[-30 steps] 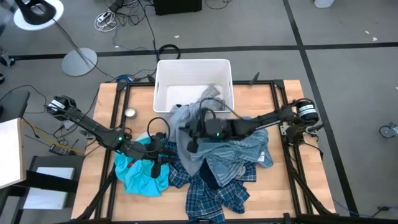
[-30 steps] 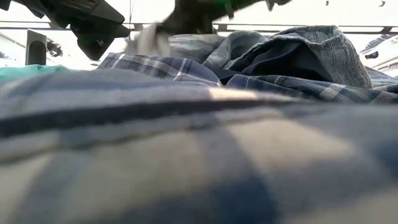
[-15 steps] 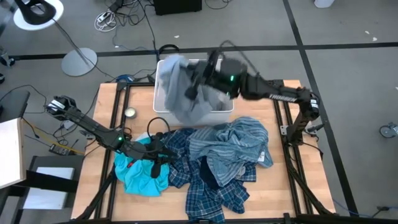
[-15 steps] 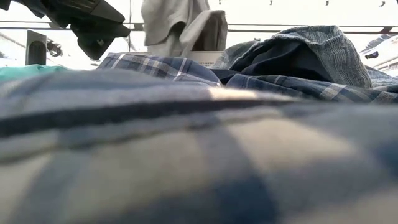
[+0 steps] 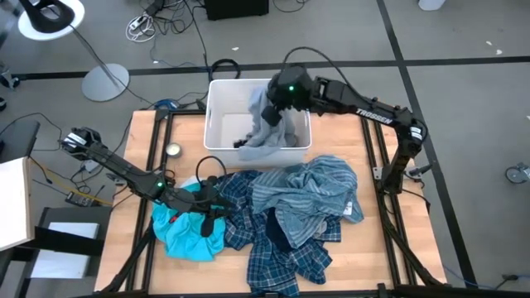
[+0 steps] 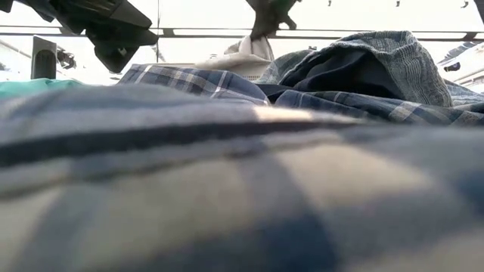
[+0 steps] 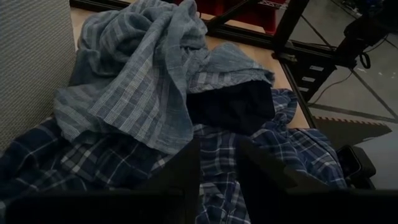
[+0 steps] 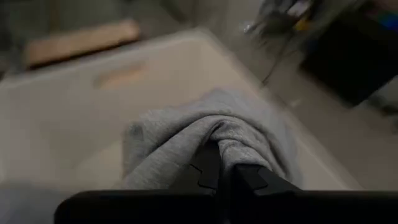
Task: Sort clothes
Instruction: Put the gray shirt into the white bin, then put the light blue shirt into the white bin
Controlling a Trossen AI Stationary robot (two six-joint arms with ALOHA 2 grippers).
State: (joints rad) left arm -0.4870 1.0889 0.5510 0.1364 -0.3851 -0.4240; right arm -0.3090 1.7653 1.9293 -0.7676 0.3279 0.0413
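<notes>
My right gripper is over the white bin at the table's far edge, shut on a plain grey garment. The garment's lower part lies in the bin. The low view shows the gripper above the garment. My left gripper hangs over the near-left of the pile, slightly open and empty. The pile holds a turquoise shirt, blue-and-white plaid shirts and a grey-blue striped garment. No socks show. My right gripper pinches a bunched fold at the top of the grey garment between its two fingers, several layers gathered. The fingers come from above, slanting down toward the bin. The garment hangs slack below them and its lower end lies inside the bin.
A small round tin sits on the table to the left of the bin. The pile fills the table's middle and near side. The low view is mostly blocked by plaid cloth lying close to the camera.
My right gripper has risen from the middle of the pile with the grey garment and swung toward the far edge. The garment came clear of the pile, hung spread over the bin, and now has sunk with its lower part in the bin.
</notes>
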